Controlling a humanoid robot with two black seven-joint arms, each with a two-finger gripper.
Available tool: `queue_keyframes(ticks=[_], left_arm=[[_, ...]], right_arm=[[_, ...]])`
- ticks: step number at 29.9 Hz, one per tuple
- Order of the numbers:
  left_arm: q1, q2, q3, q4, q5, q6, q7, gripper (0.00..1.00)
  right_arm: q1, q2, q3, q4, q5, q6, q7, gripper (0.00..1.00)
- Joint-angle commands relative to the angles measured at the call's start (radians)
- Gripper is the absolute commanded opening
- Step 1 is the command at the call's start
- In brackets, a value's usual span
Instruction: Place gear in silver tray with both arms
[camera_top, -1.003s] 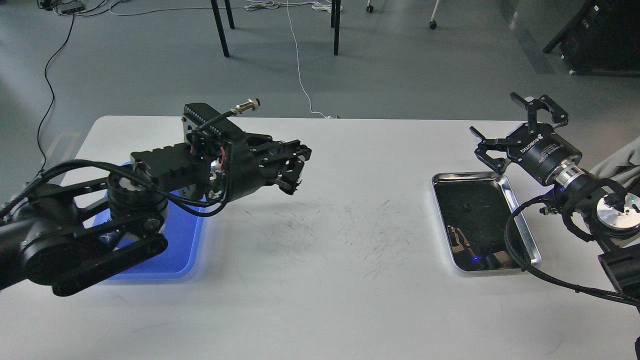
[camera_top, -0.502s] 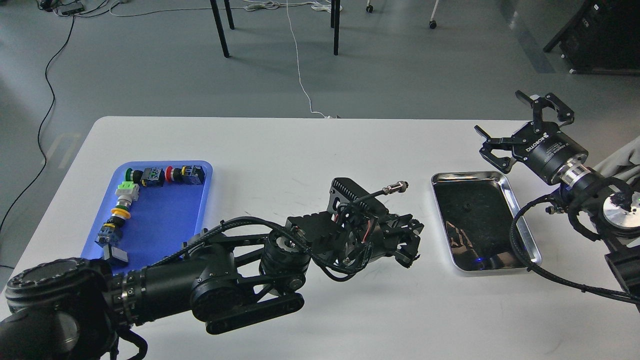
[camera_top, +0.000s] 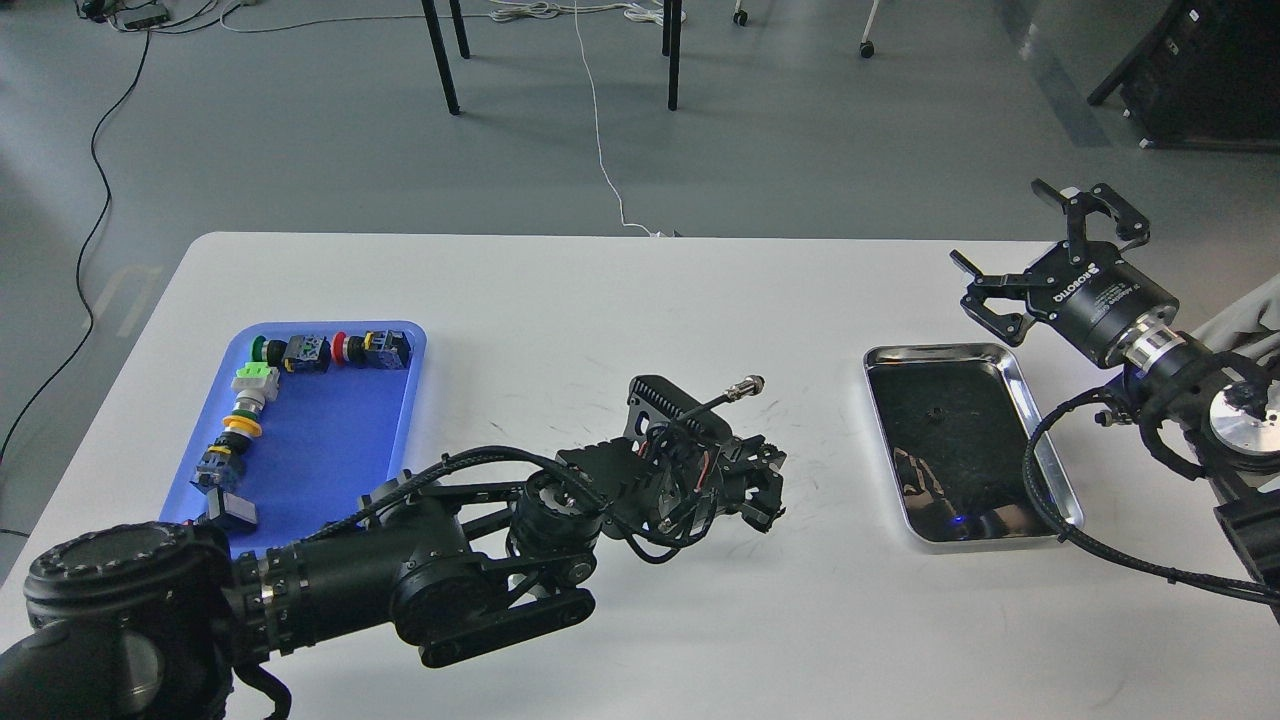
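Now left end effector (camera_top: 765, 490) low over counter (camera_top: 600, 300), grip state unclear; right end effector (camera_top: 1030, 262) spread wide, empty, at silver tray's (camera_top: 1030, 420) 1 o'clock.

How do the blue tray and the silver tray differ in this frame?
The blue tray is matte plastic; the silver tray is shiny steel with a dark mirror-like floor. The blue tray holds a row of coloured parts; the silver tray holds only a tiny dark speck. Both are rectangular with rounded corners, flat on the white table.
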Motion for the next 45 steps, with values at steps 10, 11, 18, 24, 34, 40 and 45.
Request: queue_keyframes(ticks=[10,11,18,24,34,40,45], left_arm=[[0.026,0.0,0.023,0.006,-0.002,0.019,-0.004,0.23],[0.031,0.0,0.023,0.006,-0.002,0.025,-0.005,0.26],[0.037,0.0,0.023,0.006,-0.009,0.043,0.001,0.59],[0.023,0.0,0.009,0.0,-0.101,0.049,0.01,0.98],[-0.066,0.0,-0.332,-0.083,-0.106,0.057,0.009,0.98],[-0.066,0.228,-0.621,-0.147,-0.233,0.063,-0.004,0.98],[-0.041,0.425,-0.771,-0.146,-0.5,0.173,-0.01,0.98]], right_arm=[[-0.003,-0.001,-0.004,0.001,0.0,0.0,0.0,0.97],[-0.003,-0.001,-0.004,0.001,0.0,0.0,0.0,0.97],[-0.003,-0.002,-0.004,0.001,0.0,0.0,0.0,0.97],[-0.003,-0.005,-0.004,0.001,0.0,0.0,0.0,0.97],[0.011,-0.005,-0.004,0.0,-0.002,0.0,0.0,0.99],[0.025,-0.005,-0.003,-0.006,-0.002,0.0,0.003,0.99],[0.049,-0.005,-0.004,0.003,-0.005,0.0,-0.005,0.99]])
